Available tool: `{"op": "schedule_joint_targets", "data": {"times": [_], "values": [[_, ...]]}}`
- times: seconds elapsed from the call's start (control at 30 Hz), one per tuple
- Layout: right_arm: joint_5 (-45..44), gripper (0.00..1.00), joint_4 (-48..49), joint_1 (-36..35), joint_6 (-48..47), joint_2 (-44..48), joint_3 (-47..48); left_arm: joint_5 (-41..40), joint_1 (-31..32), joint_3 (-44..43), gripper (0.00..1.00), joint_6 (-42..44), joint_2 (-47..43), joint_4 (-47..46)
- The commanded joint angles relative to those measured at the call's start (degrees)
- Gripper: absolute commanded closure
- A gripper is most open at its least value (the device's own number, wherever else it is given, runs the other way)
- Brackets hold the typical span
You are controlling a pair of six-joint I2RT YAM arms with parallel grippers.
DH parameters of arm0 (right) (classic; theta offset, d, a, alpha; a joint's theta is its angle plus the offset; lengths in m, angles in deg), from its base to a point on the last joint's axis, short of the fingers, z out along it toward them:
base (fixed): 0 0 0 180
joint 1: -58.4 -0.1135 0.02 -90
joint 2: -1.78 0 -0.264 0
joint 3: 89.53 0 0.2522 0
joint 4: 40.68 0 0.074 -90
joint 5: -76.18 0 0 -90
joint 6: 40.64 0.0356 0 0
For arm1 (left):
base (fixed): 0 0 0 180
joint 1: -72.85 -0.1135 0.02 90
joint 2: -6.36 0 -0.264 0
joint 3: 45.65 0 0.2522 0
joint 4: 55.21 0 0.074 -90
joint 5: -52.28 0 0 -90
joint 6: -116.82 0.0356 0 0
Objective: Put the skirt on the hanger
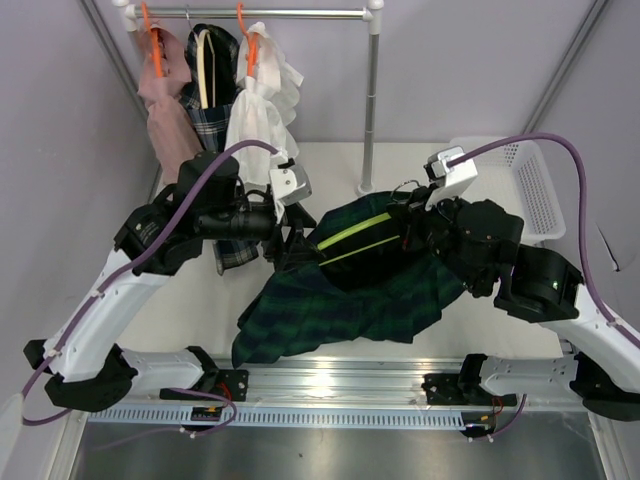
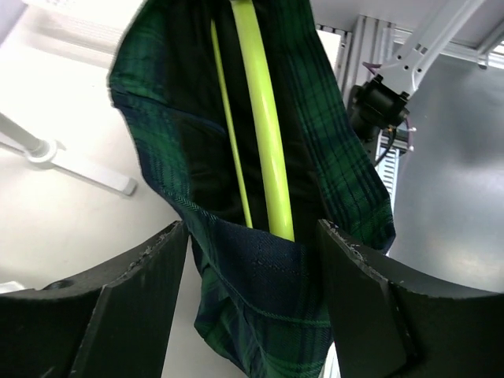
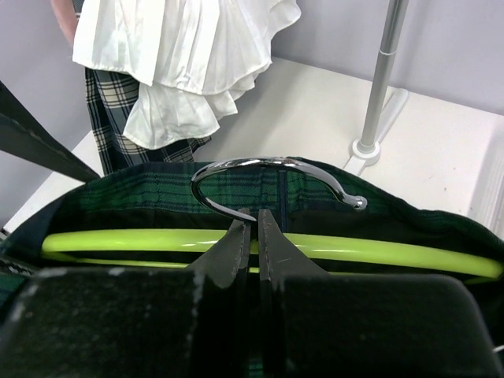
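Note:
A dark green plaid skirt (image 1: 340, 300) hangs off a lime green hanger (image 1: 355, 232) held above the table's middle. My right gripper (image 3: 253, 216) is shut on the stem of the hanger's chrome hook (image 3: 268, 162), and the green bar (image 3: 378, 250) runs across inside the skirt's waistband (image 3: 157, 193). My left gripper (image 2: 252, 236) is open at the hanger's left end. A fold of the skirt (image 2: 260, 291) lies in the gap between its wide-apart fingers, and the hanger's bar (image 2: 264, 118) runs away above it. From above, the left gripper (image 1: 290, 235) sits at the skirt's left edge.
A clothes rack (image 1: 372, 90) stands at the back with a pink garment (image 1: 165, 100), a plaid one (image 1: 212, 110) and a white blouse (image 1: 262, 100) on it. A white basket (image 1: 530, 180) sits at the right. The rack's foot (image 2: 79, 169) lies behind the skirt.

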Motion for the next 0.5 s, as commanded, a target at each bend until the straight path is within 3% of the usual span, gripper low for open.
{"op": "schedule_joint_targets", "data": {"times": [0.0, 0.27, 0.47], "values": [[-0.5, 1.0, 5.45, -0.29, -0.88, 0.4, 4.18, 3.64, -0.09, 1.35, 0.29, 1.1, -1.12, -1.11], [-0.15, 1.0, 6.41, -0.11, -1.23, -0.22, 4.53, 0.75, 1.84, 6.89, 0.31, -1.63, -2.35, -5.76], [-0.24, 1.0, 6.5, -0.2, -1.32, -1.01, 5.06, -6.37, 4.48, 8.21, 0.4, -4.09, -2.53, -9.02]]}}
